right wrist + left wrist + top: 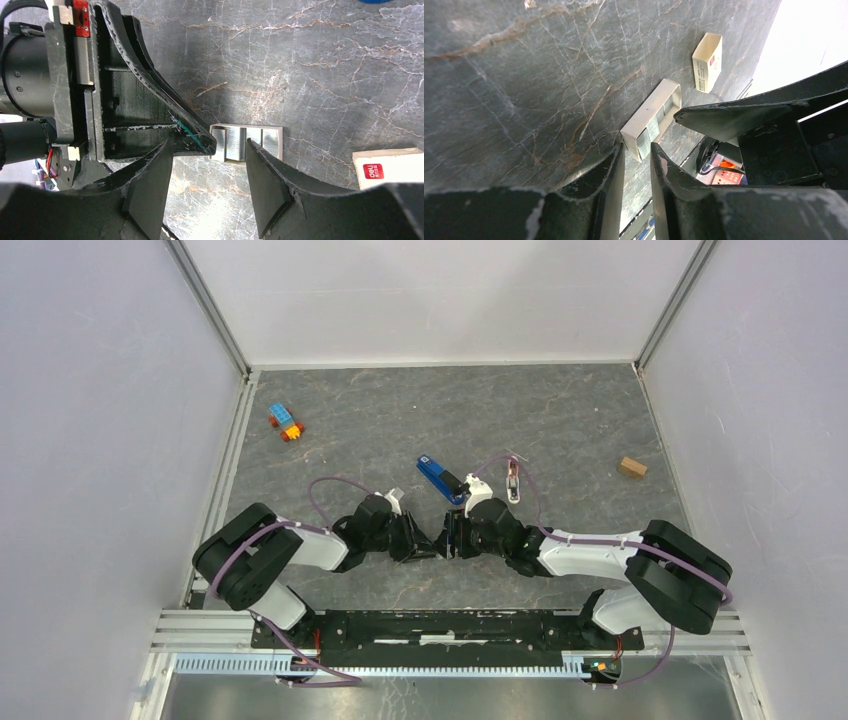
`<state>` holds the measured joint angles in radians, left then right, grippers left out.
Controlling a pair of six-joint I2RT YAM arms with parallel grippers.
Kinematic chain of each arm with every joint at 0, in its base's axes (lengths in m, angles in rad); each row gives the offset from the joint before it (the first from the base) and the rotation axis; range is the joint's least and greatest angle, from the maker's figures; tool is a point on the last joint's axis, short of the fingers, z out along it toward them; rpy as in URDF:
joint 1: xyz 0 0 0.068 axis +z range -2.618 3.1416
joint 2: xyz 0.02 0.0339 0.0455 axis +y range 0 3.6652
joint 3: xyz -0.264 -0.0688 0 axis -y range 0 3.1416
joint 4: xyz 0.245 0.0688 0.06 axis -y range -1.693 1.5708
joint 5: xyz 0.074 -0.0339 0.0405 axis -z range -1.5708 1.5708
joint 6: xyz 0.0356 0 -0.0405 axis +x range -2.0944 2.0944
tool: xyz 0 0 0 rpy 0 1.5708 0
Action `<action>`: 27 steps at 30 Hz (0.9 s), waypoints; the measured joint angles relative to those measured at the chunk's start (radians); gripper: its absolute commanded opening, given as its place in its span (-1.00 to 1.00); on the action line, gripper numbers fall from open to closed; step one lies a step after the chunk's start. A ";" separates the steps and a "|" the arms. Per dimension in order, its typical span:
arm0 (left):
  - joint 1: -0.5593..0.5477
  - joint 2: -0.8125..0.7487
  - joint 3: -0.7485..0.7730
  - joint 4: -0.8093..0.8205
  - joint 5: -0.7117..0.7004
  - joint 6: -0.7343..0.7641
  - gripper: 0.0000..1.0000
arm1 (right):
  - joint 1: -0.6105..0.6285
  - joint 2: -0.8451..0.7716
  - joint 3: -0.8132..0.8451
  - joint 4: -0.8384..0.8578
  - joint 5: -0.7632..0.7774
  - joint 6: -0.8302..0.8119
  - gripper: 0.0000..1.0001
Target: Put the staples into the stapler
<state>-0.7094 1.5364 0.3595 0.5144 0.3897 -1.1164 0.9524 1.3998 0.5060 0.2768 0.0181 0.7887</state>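
While the left gripper [637, 150] sits barely parted at the near end of the white tray [644, 107] and the right gripper [209, 147] gapes wide over it, the staples [656, 122] lie in that tray, stapler [438, 478] well beyond it.

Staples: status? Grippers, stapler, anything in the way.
Left gripper barely open, empty; right gripper wide open, empty. Silvery staple strips sit in their small white open tray, ungripped. Slim blue stapler lies beyond, untouched. Grippers crowd each other there.

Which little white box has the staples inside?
The open tray by the left gripper; silvery staples show inside. The other box bears a red label.
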 measured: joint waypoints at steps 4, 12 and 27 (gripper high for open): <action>-0.011 0.013 0.000 0.012 -0.003 -0.004 -0.40 | 0.000 0.001 0.000 0.002 0.000 0.000 0.24; -0.013 0.026 0.000 0.025 -0.014 -0.004 -0.47 | -0.002 0.023 -0.002 0.014 -0.001 0.000 0.24; -0.013 0.042 0.005 0.040 -0.014 -0.004 -0.52 | -0.005 0.057 -0.004 0.051 -0.032 0.004 0.24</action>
<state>-0.7223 1.5787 0.3641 0.5549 0.3752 -1.1206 0.9478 1.4570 0.5022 0.3275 -0.0143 0.7925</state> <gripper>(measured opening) 0.241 0.617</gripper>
